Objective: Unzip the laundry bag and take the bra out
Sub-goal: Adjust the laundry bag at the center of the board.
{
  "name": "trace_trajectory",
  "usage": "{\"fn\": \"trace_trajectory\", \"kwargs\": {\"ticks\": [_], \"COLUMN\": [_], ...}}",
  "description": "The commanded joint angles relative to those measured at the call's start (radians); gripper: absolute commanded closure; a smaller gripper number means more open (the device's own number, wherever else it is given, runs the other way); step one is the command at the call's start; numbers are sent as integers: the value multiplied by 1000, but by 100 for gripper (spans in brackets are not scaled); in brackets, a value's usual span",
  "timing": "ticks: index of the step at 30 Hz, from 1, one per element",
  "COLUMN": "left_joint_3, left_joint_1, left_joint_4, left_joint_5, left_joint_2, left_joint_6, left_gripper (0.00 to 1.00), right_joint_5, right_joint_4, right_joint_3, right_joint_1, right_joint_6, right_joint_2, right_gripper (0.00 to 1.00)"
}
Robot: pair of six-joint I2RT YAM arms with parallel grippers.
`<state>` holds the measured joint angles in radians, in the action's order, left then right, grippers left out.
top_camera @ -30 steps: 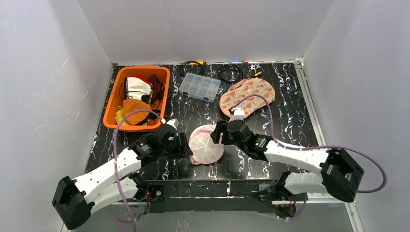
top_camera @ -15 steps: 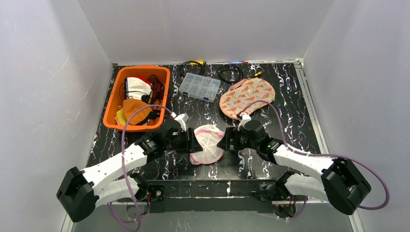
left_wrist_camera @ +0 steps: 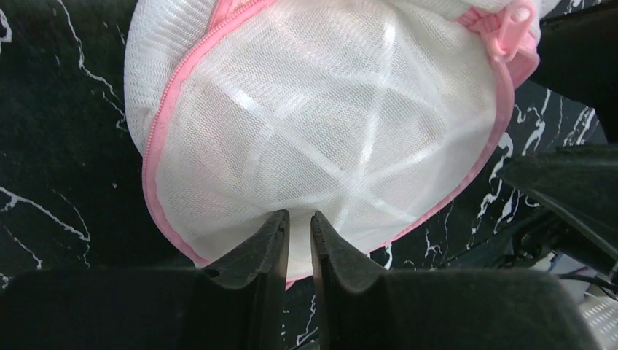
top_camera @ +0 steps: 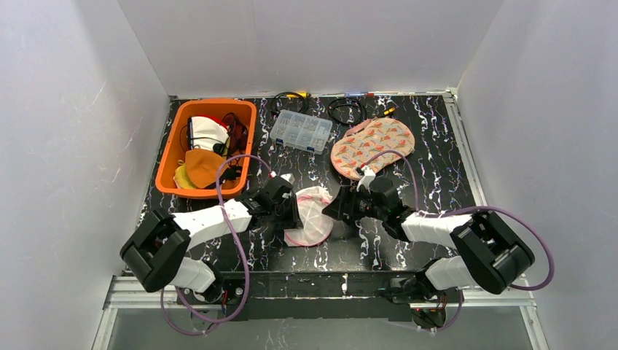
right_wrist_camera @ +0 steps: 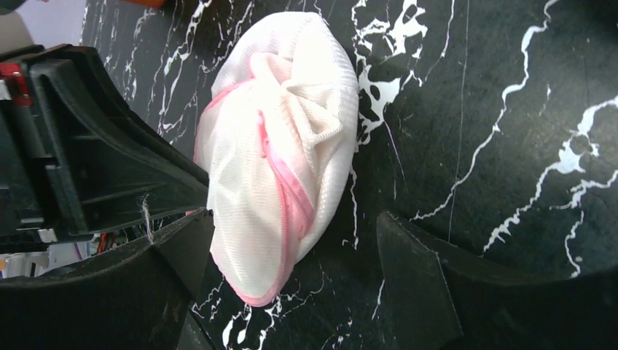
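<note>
Bra: mesh of the laundry bag is hiding it from you.
Zipper pull: the left wrist view shows it near the top edge.

The laundry bag is soft white net cloth with a smooth pink plastic zipper, the table under it looks like shiny black stone, and behind it the orange bin and clear box look like smooth plastic.

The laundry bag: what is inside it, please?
Through the white mesh of the laundry bag only pale crossing bands show. Whether they belong to the bra cannot be told; the fabric covers the rest.
</note>
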<state>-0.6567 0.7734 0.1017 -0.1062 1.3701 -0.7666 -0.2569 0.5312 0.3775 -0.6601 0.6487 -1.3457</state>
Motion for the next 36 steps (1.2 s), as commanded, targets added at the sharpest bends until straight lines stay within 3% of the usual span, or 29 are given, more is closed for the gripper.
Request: {"fn": "trace_trajectory", "kwargs": {"ticks": [1, 7, 11, 20, 27, 32, 36], "left_joint_3": [-37, -42, -44, -36, -12, 32, 68], "left_joint_1": [-9, -14, -20, -22, -21, -20, -14], "left_joint_4": [8, -10, -9, -18, 21, 60, 63], "left_joint_5": [93, 89, 86, 73, 61, 68, 44], "left_joint_2": [55, 99, 103, 114, 1, -183, -283], "left_joint_6": [-2, 1, 11, 18, 5, -28, -67], "left_gripper": [84, 86, 86, 86, 82, 63, 58], "right_joint_5": [-23, -58, -79, -111, -72, 34, 184], "right_joint_4": [144, 151, 127, 209, 265, 344, 333], "right_joint_3": [14, 97, 141, 98, -30, -184, -252], "right_joint_1": [13, 14, 13, 13, 12, -16, -101], "right_joint_6": [6, 2, 2, 100, 220, 373, 442], "right_joint_2": [-47, -172, -266, -353, -255, -113, 2], "right_gripper": [10, 11, 20, 63, 98, 99, 99]}}
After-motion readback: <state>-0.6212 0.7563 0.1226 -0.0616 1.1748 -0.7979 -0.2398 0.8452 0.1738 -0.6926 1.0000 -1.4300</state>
